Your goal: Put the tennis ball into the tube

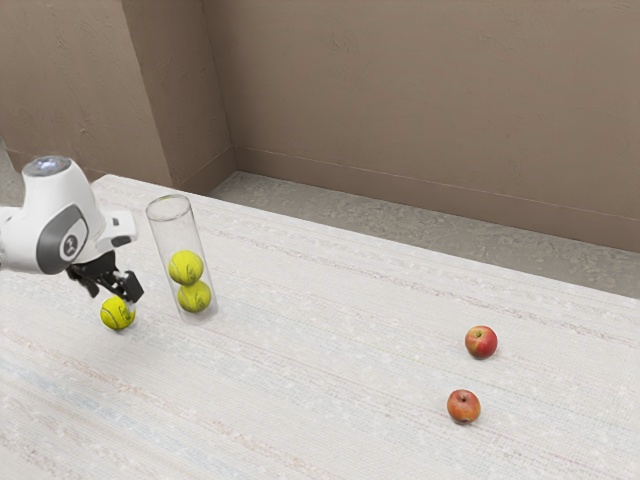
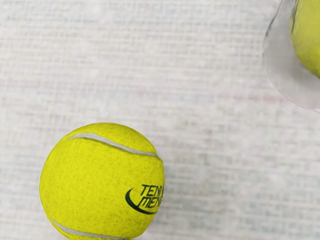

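My gripper (image 1: 110, 290) stands open just above the loose tennis ball (image 1: 118, 314), one finger near the ball's upper side and the other off to the exterior view's left. That ball rests on the table; in the wrist view the same yellow ball (image 2: 102, 181) shows its seam and dark lettering. The clear tube (image 1: 174, 232) stands upright beside it, toward the exterior view's right, with two tennis balls stacked inside. In the wrist view, part of the tube (image 2: 280, 75) and a ball inside it (image 2: 307, 40) appear.
Two red apples lie on the table (image 1: 320, 350) toward the exterior view's right, one apple (image 1: 481, 342) nearer the wall and another apple (image 1: 463, 406) nearer the camera. Beyond the table's far edge are floor and a brown wall (image 1: 430, 110).
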Tool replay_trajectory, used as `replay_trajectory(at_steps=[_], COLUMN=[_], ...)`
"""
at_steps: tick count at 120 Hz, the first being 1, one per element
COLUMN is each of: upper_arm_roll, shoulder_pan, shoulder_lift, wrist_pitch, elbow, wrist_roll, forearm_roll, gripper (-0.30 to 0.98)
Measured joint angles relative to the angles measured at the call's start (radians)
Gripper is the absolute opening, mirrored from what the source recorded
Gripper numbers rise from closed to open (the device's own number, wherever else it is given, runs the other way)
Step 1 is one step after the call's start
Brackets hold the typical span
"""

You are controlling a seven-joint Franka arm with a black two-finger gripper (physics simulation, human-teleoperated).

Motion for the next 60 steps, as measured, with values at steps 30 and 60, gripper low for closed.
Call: replay_trajectory(at_steps=[30,60], upper_arm_roll=[0.0,-0.001], shoulder_pan=[0.003,0.045], shoulder_lift=[0.107,0.179], wrist_pitch=[0.108,0.14], elbow=[0.025,0.083], wrist_roll=[0.059,0.105], forearm_roll=[-0.033,-0.047], gripper=[0.69,0.69])
